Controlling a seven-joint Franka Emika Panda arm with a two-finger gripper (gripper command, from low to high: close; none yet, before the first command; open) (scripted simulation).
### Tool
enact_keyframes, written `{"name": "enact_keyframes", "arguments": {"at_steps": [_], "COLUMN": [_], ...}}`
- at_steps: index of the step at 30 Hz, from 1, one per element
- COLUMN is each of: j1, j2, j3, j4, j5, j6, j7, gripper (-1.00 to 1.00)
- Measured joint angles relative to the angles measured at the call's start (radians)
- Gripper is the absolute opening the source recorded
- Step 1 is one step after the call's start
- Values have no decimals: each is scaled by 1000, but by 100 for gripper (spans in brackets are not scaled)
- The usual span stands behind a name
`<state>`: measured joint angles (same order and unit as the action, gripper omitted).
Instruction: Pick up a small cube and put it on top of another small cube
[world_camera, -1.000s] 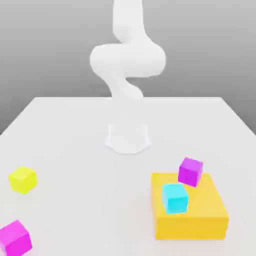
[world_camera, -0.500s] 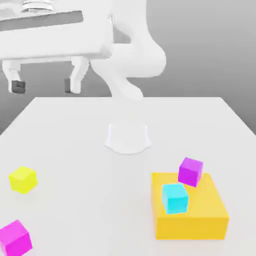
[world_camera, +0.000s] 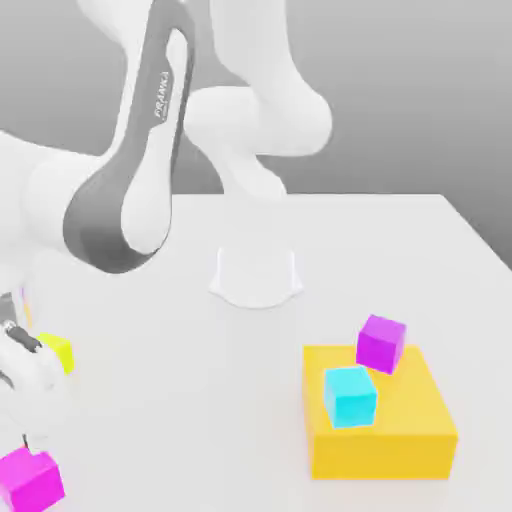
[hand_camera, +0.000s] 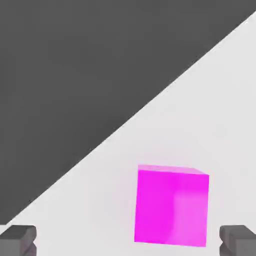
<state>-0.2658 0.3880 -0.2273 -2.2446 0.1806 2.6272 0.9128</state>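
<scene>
Looks like a plain grey background (world_camera: 400, 100) over a big, smooth white table (world_camera: 220, 400), with dark grey past the edge of the tabletop in the hand view. Next size down, a chunky white robot arm with dark grey trim (world_camera: 255, 120), bent over toward the exterior view's left and partly cut off by the frame there. Then a wide, flat orange-yellow block (world_camera: 380, 455), sitting on the table over toward the exterior view's right.

Down at the end of the arm, a white two-finger gripper (hand_camera: 127, 241), wide open and holding nothing, fingers well apart. Low over the magenta cube, fwiw, though can't tell about any contact.

Now the little cubes, all pretty much matching in size:

- plain hot-pink magenta cube (world_camera: 31, 483), on the table at the exterior view's lower left, well apart from the block
- plain violet-purple cube (world_camera: 381, 344), on top of the block near its back edge
- bright cyan cube (world_camera: 350, 397), also up on the block, closer to the front and near the violet-purple one
- bright yellow cube (world_camera: 60, 352), on the table behind the magenta one, partly hidden by the arm
</scene>
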Motion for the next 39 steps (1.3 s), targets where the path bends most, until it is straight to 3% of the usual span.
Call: {"name": "enact_keyframes", "arguments": {"at_steps": [3,4,11,16,21,22,26,37,39], "j1": [-31,-39,-40,6,109,90,219,499,526], "j2": [109,135,136,-21,-204,-240,-385,-787,-797], "j3": [33,43,44,13,117,179,268,448,473], "j4": [21,26,27,-17,-133,-157,-253,-518,-553], "j5": [38,47,48,-10,-36,-47,-43,-25,-26], "j6": [78,98,99,-13,-74,-84,-131,-259,-233], "j7": [-25,-31,-31,1,-56,-64,-132,-322,-338], "gripper": [0,-100,-100,-100,-100,-100,-100,-100,-100]}}
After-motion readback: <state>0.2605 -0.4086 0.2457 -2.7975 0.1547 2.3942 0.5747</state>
